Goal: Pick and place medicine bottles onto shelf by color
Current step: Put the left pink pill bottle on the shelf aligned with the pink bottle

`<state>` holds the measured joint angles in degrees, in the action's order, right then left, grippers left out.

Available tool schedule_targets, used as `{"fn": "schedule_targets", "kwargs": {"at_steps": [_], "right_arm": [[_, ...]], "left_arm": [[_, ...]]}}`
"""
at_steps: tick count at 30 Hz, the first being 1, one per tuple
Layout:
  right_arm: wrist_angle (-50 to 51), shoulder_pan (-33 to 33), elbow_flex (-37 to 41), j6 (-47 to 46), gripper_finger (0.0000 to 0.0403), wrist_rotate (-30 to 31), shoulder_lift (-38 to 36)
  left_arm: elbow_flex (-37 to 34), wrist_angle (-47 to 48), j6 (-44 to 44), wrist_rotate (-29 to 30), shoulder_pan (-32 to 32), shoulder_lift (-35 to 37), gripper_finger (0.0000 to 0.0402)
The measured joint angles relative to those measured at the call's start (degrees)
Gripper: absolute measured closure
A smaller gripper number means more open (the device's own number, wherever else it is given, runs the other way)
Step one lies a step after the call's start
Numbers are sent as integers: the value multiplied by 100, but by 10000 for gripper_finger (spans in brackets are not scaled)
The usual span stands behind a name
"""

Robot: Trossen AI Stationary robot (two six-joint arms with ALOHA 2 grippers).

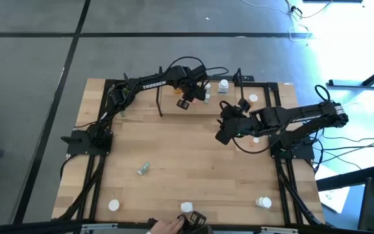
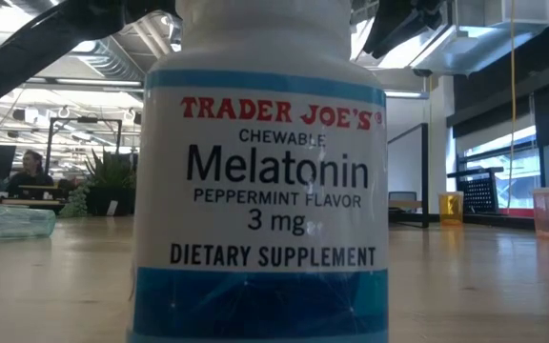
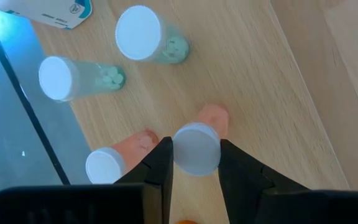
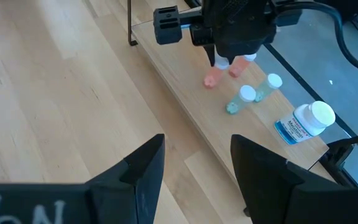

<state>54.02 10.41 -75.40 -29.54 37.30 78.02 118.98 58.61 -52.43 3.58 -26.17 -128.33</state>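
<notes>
- Melatonin bottle (image 2: 260, 181), low view: white, blue-banded label, fills centre frame right against the lens; arms only dark shapes along the top edge.
- High view: left gripper (image 1: 188, 91) at upper centre over the shelf (image 1: 265, 91); right gripper (image 1: 224, 132) hangs right of centre above the table (image 1: 174, 149). One green bottle (image 1: 144, 169) lies lower left; white-capped bottles sit along the bottom edge, where a person's hand (image 1: 169, 225) shows.
- Left wrist view: fingers (image 3: 160, 163) flank the white cap of an orange bottle (image 3: 197, 146) at lower centre, closed on it or nearly so; bottle upright on the shelf board. Second orange bottle (image 3: 107, 163) just beside at lower left; two pale green bottles (image 3: 143, 36) at upper left.
- Right wrist view: right gripper's fingers spread, holding nothing, at the bottom; shelf runs diagonally with the orange pair, green pair and a white bottle (image 4: 306, 121) at right.
- Judgement: the orange bottle is being set beside its match. Release only once it stands flat, then lift straight up, clear of the neighbour.
</notes>
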Motion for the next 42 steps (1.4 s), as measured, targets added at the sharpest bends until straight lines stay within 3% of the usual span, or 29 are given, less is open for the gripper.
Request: {"fn": "schedule_targets", "kwargs": {"at_steps": [12, 42], "right_arm": [[0, 0, 0, 0, 216, 0, 0], [1, -2, 0, 0, 216, 0, 0]], "left_arm": [[0, -52, 53, -1, 6, 0, 279], [0, -41, 254, 17, 72, 2, 276]]}}
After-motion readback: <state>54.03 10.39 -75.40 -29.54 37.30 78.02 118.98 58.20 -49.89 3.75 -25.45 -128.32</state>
